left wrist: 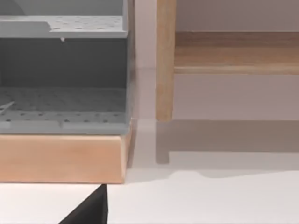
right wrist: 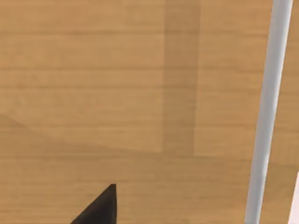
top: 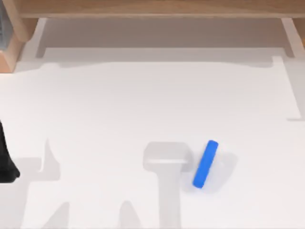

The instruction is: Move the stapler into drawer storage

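Observation:
The stapler (top: 206, 163), a small bright blue bar with rounded ends, lies tilted on the white table (top: 119, 105) right of the middle, near the front. Nothing touches it. My left arm (top: 5, 160) is a black shape at the table's left edge, far from the stapler. A black part of my left gripper (left wrist: 88, 211) shows in the left wrist view, facing the drawer storage (left wrist: 63, 107), a grey perforated unit on a wooden base. A black part of my right gripper (right wrist: 100, 207) shows in front of a wooden surface (right wrist: 93, 93).
A wooden shelf board (top: 152, 7) runs along the table's back edge. A wooden upright (left wrist: 164, 60) stands right beside the grey unit. A pale bar (right wrist: 268, 112) crosses the wooden surface in the right wrist view. Soft arm shadows fall on the table's front.

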### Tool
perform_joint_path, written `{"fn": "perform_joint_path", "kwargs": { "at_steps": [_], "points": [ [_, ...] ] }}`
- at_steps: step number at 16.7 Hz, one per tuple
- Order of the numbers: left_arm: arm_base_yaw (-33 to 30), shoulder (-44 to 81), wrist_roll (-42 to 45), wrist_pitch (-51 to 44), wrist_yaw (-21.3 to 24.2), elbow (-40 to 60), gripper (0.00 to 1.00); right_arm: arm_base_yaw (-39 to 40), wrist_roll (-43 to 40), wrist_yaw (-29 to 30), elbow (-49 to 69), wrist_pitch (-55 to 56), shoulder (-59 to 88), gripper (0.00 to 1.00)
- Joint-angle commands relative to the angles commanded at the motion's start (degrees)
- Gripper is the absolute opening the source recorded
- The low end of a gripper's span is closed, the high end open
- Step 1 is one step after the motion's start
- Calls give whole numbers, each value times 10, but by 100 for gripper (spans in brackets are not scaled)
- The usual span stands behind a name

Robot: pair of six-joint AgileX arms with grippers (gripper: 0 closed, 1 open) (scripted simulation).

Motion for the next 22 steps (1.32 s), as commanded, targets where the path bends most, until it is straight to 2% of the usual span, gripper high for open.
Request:
{"fn": "perform_joint_path", "kwargs": {
  "at_steps": [15, 22],
  "points": [
    [0, 0, 0, 0, 0, 0, 100, -23, 3, -31, -32, 24, -9, 100],
    [0, 0, 0, 0, 0, 0, 100, 20, 86, -118, -17, -4, -42, 100]
  ]
}}
